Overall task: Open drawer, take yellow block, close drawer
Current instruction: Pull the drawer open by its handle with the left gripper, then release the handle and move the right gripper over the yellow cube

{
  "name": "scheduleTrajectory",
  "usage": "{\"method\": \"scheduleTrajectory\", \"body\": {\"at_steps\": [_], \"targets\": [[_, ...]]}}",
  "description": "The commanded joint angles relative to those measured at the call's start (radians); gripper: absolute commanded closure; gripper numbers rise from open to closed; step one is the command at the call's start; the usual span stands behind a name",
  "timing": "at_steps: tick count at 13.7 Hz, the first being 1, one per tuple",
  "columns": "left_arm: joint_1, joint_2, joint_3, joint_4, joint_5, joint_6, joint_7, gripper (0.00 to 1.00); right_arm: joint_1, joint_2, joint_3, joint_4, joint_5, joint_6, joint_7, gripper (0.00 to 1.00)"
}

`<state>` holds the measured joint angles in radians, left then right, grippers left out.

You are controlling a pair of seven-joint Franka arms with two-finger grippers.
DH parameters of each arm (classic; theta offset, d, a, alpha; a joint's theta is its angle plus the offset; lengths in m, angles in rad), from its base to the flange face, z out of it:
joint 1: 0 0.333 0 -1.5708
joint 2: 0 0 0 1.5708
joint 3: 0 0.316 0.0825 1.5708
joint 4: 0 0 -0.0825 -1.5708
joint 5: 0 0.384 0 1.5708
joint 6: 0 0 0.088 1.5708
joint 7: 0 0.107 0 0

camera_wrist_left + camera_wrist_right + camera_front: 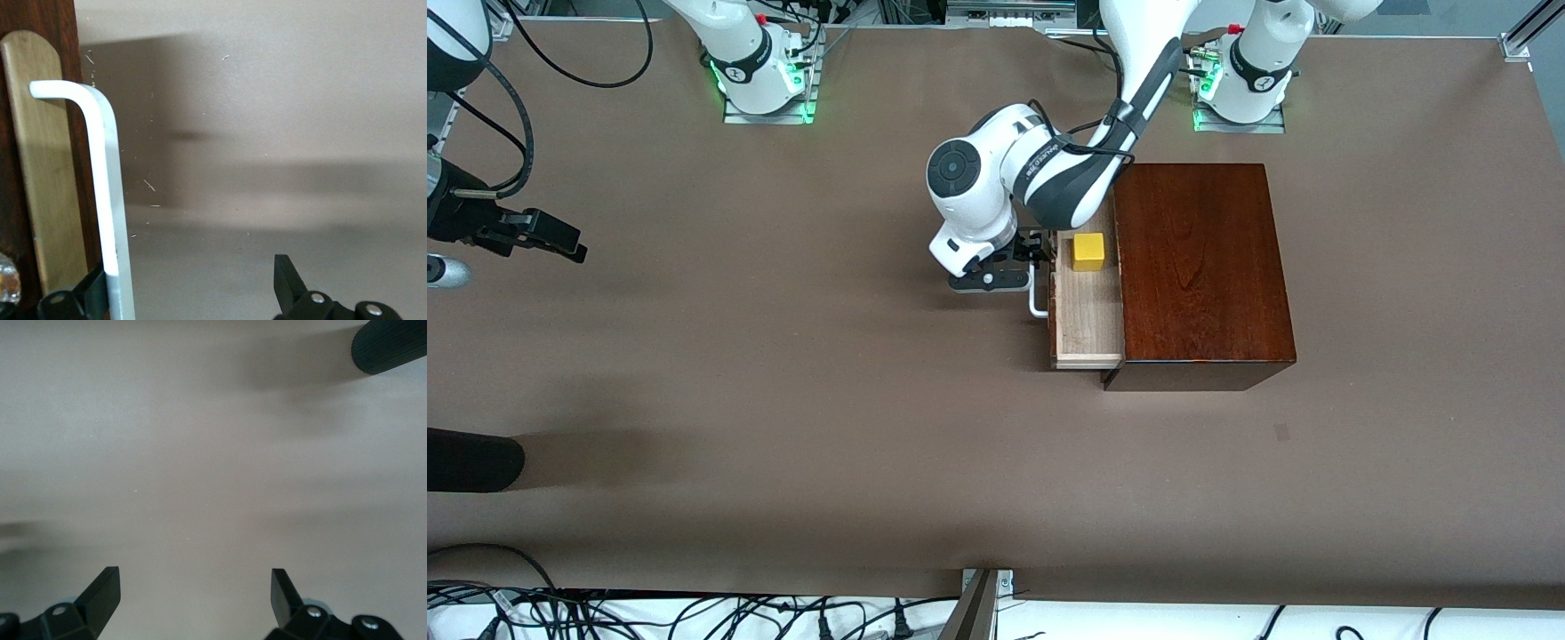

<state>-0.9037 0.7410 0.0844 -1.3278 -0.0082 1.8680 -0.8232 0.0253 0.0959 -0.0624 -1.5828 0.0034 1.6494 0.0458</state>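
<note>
Already the drawer [1087,311] sits part-open at frame centre, the yellow block [1088,252] inside. With the left gripper [1040,252] spread around the white handle [107,193], a careless lift could snag it and jerk the wooden box [1199,267]. At the frame's left edge the right gripper [560,244] waits, unclenched and empty.

Lab: bolted robot bases [763,67], cables [694,613]

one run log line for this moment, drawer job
drawer: part open | yellow block: in drawer | left gripper: open, at handle | right gripper: open, waiting over table
</note>
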Motion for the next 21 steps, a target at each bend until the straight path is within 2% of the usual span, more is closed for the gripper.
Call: {"method": "scheduleTrajectory", "body": {"at_steps": [1,4,11,21], "targets": [[-0.038,0.047,-0.017,0.081,-0.049,0.031,-0.051,0.00,-0.008,-0.008,0.009,0.004,0.003,-0.008,0.011,0.00],[-0.047,0.047,-0.015,0.091,-0.082,0.027,-0.070,0.00,-0.007,-0.010,0.010,0.004,0.003,-0.008,0.011,0.00],[-0.044,0.037,-0.012,0.090,-0.069,0.010,-0.065,0.00,-0.007,-0.012,0.010,0.004,0.003,-0.011,0.011,0.00],[-0.038,-0.063,-0.006,0.091,-0.065,-0.216,-0.054,0.00,-0.008,-0.007,0.010,0.004,-0.003,0.000,0.006,0.00]]}}
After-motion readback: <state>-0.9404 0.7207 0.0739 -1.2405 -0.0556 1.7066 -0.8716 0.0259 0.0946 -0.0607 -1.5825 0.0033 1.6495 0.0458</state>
